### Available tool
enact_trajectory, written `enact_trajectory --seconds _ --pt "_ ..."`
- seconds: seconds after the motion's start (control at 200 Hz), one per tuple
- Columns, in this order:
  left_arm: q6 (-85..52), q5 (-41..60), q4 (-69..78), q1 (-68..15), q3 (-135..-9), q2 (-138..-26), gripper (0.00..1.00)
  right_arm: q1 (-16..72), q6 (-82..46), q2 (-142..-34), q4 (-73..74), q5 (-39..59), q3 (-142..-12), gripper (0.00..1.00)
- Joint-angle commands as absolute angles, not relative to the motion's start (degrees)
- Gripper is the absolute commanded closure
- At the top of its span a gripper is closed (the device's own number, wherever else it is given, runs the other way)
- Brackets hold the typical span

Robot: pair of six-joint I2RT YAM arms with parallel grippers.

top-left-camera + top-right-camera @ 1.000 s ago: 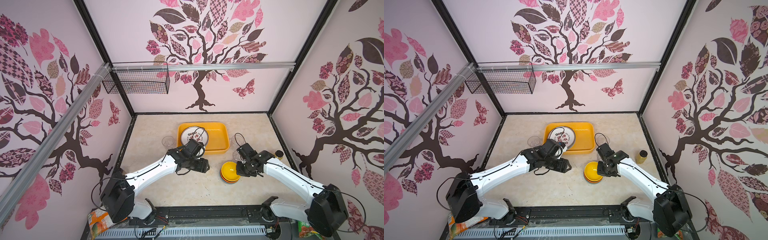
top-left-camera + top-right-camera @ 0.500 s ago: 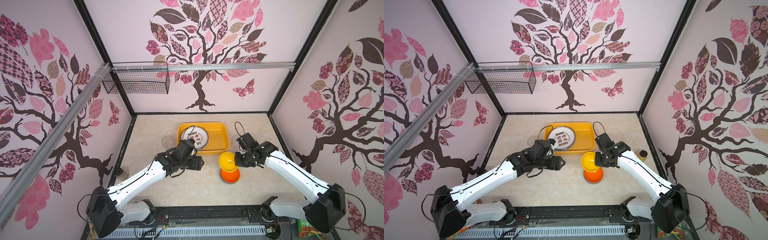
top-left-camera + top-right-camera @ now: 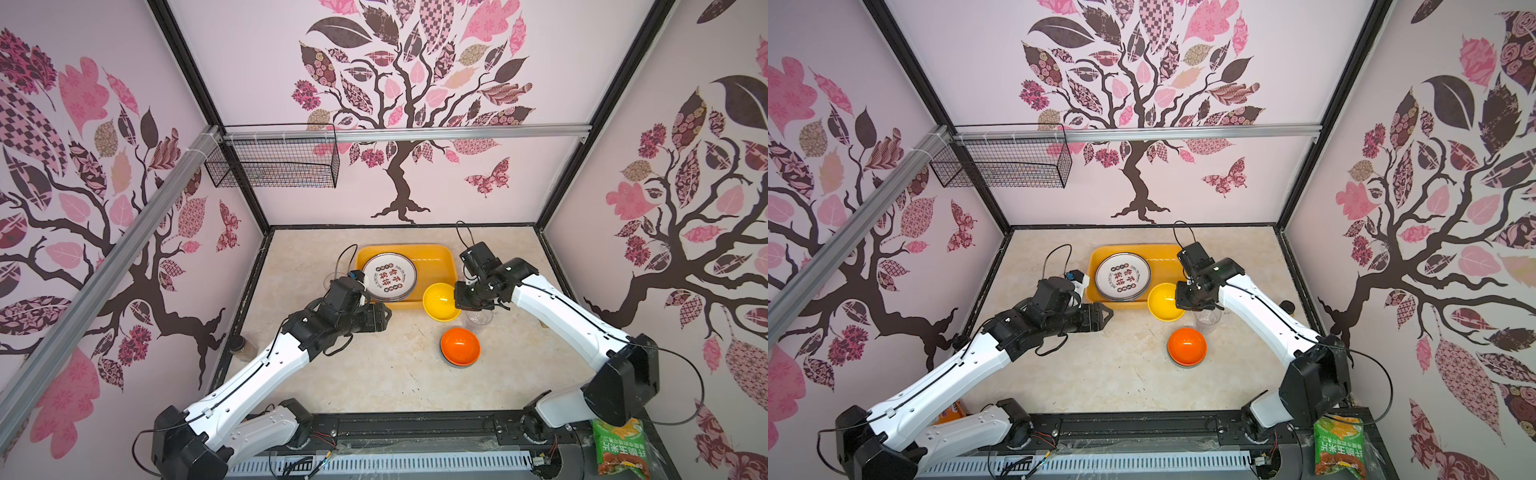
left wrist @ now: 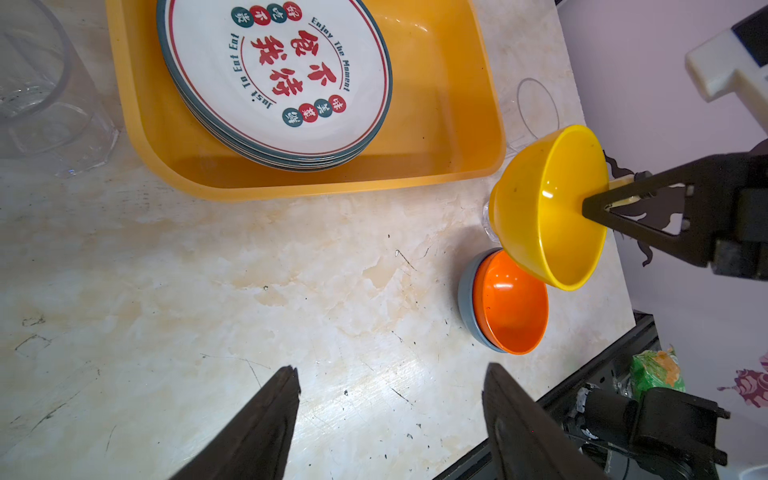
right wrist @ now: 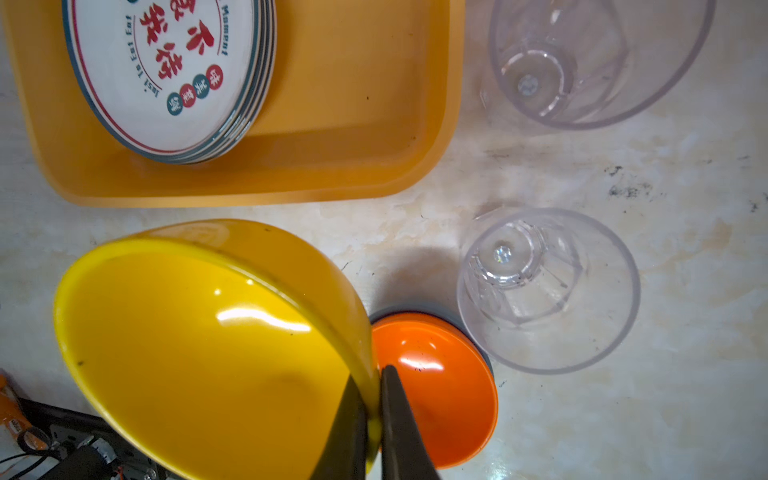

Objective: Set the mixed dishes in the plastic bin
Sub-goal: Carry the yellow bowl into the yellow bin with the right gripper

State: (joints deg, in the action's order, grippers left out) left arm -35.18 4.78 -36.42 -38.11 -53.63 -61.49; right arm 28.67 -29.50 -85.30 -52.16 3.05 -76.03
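- The right tool (image 5: pixel 376 395) was clamped on the rim of the yellow bowl (image 5: pixel 199 353), one finger inside and one outside. It held the bowl tilted and clear of the desk (image 3: pixel 374 374).
- The left tool (image 4: pixel 390 374) hung with its jaws wide apart and nothing between them, over bare desk in front of the plastic bin (image 3: pixel 432 262).
- In both top views the yellow bowl overlapped the bin's near right corner. The left wrist view showed it raised just outside that corner.
- Near it, toward the robot's side, an orange bowl (image 3: pixel 460 345) sat nested in a grey-blue bowl (image 4: pixel 465 299) on the desk, apart from the bin.
- A clear tumbler (image 5: pixel 548 291) stood upright just beside the orange bowl, and a second tumbler (image 5: pixel 594 62) stood by the bin's right wall.
- A third tumbler (image 4: pixel 37 83) stood on the desk at the bin's left side.
- A stack of plates (image 3: pixel 388 278) with red characters lay inside the bin, in its left half.
- A green snack bag (image 3: pixel 619 449) lay at the front right edge, well apart from the dishes.
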Motion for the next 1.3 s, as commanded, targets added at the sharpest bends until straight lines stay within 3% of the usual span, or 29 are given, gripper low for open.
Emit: enact_trajectory --seconds 0.0,1.29 --pt "-35.38 3.52 -37.01 -37.63 -52.30 -60.82 0.27 27.20 -29.16 -88.86 -49.90 4.07 -80.24 0.99" --pt "-38.28 4.99 -35.55 -37.14 -50.57 -62.51 0.24 17.76 -32.81 -119.54 -47.68 2.20 -108.01 0.98"
